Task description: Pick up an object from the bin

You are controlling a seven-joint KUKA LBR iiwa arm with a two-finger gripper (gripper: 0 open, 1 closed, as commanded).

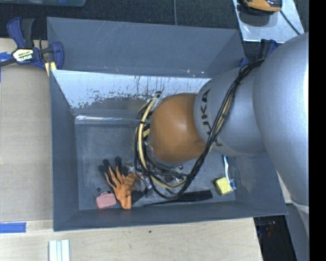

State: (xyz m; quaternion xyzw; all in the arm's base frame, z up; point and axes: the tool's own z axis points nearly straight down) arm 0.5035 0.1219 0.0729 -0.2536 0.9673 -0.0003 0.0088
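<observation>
Arm (pixel 271 107): grey link, nearest the lens, coming in from the right onto the orange cover.
Orange cover (pixel 174 129): over the middle of the bin, with cables looped round it.
Gripper (pixel 146 179): under the cover's lower-left edge, low in the bin; whether it is spread or pressed together cannot be told.
Orange toy hand (pixel 122 186): lower left of the cover, just beside the gripper and the nearest thing to it. It is probably light and rubbery with floppy digits, so the palm is the surest hold.
Pink block (pixel 105 200): further lower left of the cover, by the toy hand; it looks small and firm.
Black stick (pixel 185 196): flat on the floor, below the cover.
Yellow block (pixel 223 186): lower right of the cover.
</observation>
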